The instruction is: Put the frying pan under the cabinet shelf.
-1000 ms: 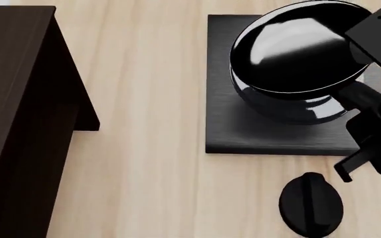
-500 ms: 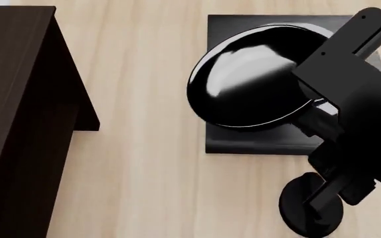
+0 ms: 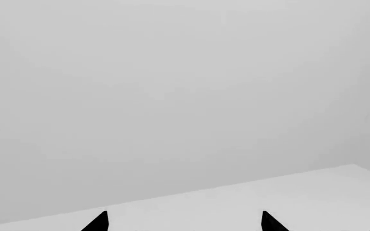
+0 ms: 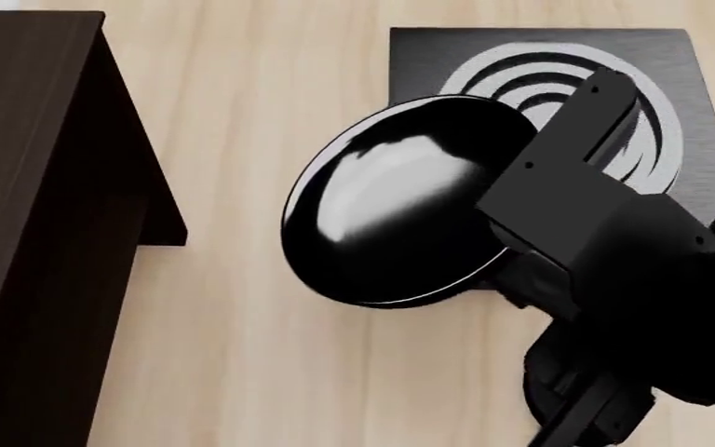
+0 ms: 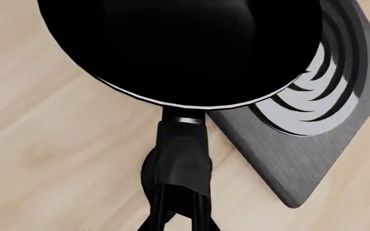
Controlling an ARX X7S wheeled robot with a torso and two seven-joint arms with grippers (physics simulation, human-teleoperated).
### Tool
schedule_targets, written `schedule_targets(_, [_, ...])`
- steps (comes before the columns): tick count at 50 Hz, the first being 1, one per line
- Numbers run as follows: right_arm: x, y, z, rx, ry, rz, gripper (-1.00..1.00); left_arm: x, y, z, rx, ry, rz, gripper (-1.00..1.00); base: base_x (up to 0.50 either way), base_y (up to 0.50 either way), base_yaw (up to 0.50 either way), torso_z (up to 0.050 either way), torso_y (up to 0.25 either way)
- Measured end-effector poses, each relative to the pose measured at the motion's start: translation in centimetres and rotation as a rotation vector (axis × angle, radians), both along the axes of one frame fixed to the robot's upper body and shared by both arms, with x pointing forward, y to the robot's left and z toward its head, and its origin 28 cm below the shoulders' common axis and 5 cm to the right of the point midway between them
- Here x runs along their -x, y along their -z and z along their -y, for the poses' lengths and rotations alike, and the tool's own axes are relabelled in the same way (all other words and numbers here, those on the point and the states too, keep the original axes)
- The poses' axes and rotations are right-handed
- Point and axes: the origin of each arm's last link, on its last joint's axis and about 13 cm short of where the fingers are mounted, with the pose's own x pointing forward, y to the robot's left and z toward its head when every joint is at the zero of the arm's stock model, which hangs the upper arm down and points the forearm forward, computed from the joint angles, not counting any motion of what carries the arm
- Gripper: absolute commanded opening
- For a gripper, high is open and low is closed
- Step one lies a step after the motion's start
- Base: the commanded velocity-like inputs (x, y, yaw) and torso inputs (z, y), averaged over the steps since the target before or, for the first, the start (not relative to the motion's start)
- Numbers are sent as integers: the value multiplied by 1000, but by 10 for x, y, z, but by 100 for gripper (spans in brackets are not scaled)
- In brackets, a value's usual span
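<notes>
Leftward off the stove plate (image 4: 668,84) goes the frying pan (image 4: 395,200), now mid-frame above the worktop (image 4: 271,354), right hand (image 5: 178,211) clamped on its handle, nearing the cabinet shelf (image 4: 34,214); left hand (image 3: 181,222) idle, apart.

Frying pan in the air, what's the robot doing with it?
The right gripper holds the frying pan by its handle, lifted off the square stove plate and out over the wooden table. The big dark cabinet shelf stands off to the robot's left, and the pan is not under it yet. The left gripper is open, holding nothing, and faces a plain wall.
</notes>
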Motion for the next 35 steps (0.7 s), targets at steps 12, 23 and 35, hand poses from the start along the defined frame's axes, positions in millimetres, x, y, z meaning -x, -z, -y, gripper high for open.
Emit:
schedule_targets(12, [3,9,-7,0,-65,-26,-100,0,1,-1,-1,-2,0,100,0,0,0,0,1])
schedule_targets(23, [6,17,-11,-5,-114,-51,-100,1,1,-1,-1,-3,0,100,0,0,0,1,2])
schedule_targets(35, [9,25,-19,-27,-181,-76,-100,0,1,-1,1,-1,-3,100,0,0,0,1,1])
